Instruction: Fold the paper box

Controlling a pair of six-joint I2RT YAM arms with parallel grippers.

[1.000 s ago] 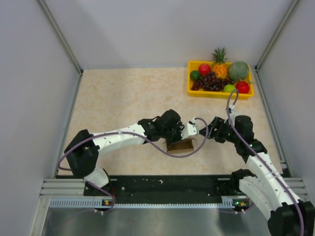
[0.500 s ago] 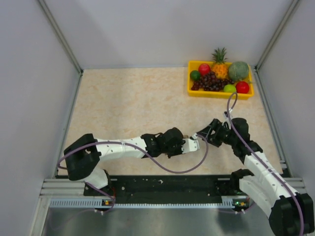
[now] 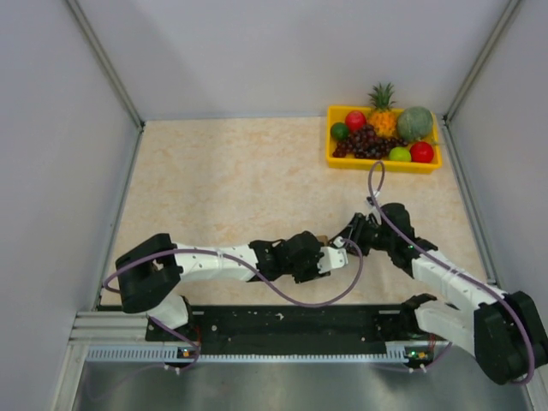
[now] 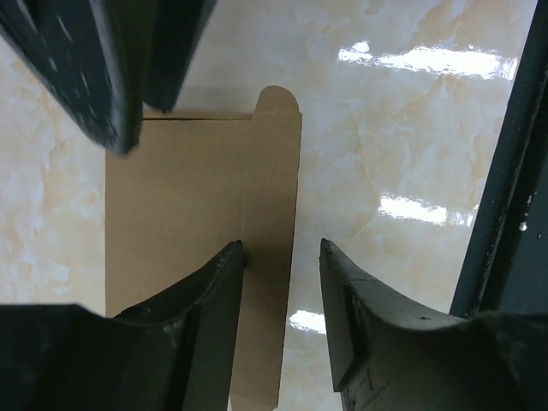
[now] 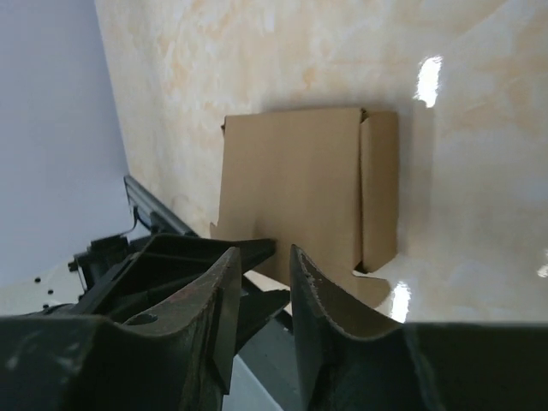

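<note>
Now that the left claw [image 4: 281, 248] has opened above it, the paper box [image 4: 197, 188] lies flat on the worktop [image 4: 402, 128] between both arms; the right claw [image 5: 263, 253], narrowed but parted, holds nothing, so folding looks unfinished.

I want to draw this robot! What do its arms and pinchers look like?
Both the left arm and the right arm have smooth white shells joined by chunky black joints. A thin purple cable loops along each one. The left gripper and the right gripper each have two dark, curved fingers, a bit scuffed.
</note>
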